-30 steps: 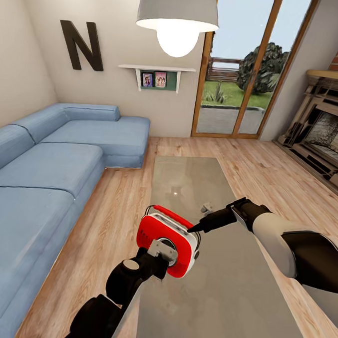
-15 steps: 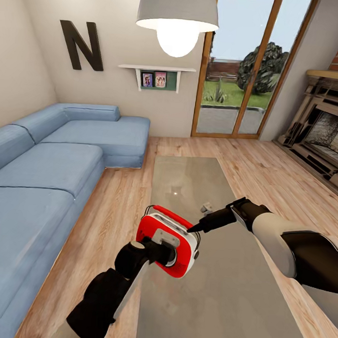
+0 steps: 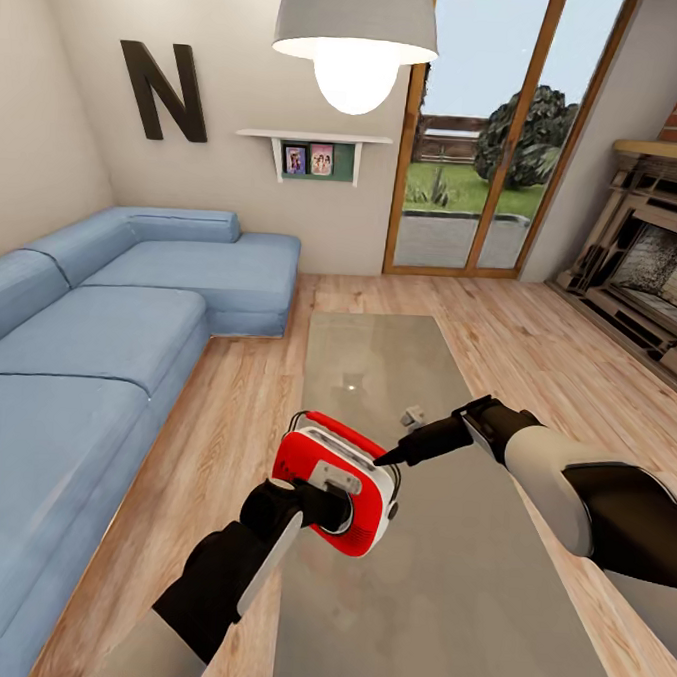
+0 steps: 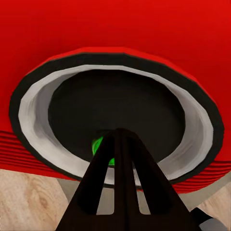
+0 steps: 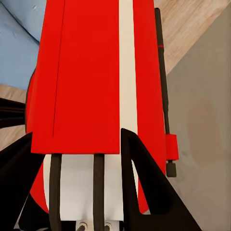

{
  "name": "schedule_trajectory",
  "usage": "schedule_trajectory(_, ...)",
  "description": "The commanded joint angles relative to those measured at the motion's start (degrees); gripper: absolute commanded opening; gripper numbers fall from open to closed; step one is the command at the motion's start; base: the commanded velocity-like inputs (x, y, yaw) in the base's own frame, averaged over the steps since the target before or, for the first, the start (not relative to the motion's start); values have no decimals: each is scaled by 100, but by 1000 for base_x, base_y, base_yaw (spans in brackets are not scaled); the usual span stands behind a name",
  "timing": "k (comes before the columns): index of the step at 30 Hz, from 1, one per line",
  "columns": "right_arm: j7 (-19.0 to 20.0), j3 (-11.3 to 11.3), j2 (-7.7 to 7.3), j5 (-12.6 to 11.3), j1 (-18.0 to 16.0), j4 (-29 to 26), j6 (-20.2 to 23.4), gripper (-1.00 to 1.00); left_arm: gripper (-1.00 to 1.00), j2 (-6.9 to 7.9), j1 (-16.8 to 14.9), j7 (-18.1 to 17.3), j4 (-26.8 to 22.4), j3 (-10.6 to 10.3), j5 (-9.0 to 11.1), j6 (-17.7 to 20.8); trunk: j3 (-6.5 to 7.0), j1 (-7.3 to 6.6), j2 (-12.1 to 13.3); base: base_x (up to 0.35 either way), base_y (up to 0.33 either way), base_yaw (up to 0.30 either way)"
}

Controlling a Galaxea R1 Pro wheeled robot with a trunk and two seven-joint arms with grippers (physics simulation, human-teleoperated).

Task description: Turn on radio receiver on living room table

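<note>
Radio receiver (image 3: 340, 484) is held up over the left edge of the glossy grey worktop (image 3: 442, 605), tilted, its dial facing the robot. Nearest, the left claw (image 4: 120, 144) presses closed fingers together against that dial. From the right, the right claw (image 3: 397, 454) pinches the radio's top right corner. Farther off lie plank floor (image 3: 245, 393), blue sofa (image 3: 108, 334), glass doors (image 3: 491, 137).
</note>
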Motion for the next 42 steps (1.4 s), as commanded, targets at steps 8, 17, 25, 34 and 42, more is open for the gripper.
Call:
schedule_trajectory(8, 1, -115, 1, -13, -2, -4, 8, -100, -100, 0, -85, 0, 251, 10, -6, -163, 0, 0, 0, 0, 0, 0)
schedule_trajectory(17, -13, -122, -14, -3, -2, -4, 4, -100, -100, 0, -24, 565, 209, 39, -41, -104, 0, 0, 0, 0, 0, 0)
schedule_trajectory(25, -604, -118, -24, 0, 0, -4, -53, -100, -100, 0, 60, 1507, 188, 50, 10, 21, 0, 0, 0, 0, 0, 0)
schedule_trajectory(34, -1907, -124, -28, -47, 6, 13, -417, -100, -100, 0, 69, 1528, 193, 93, -10, 20, 0, 0, 0, 0, 0, 0)
schedule_trajectory(42, -2652, -124, -31, -56, 7, 14, -431, -100, -100, 0, 69, 1922, 267, 1134, -22, -26, 0, 0, 0, 0, 0, 0)
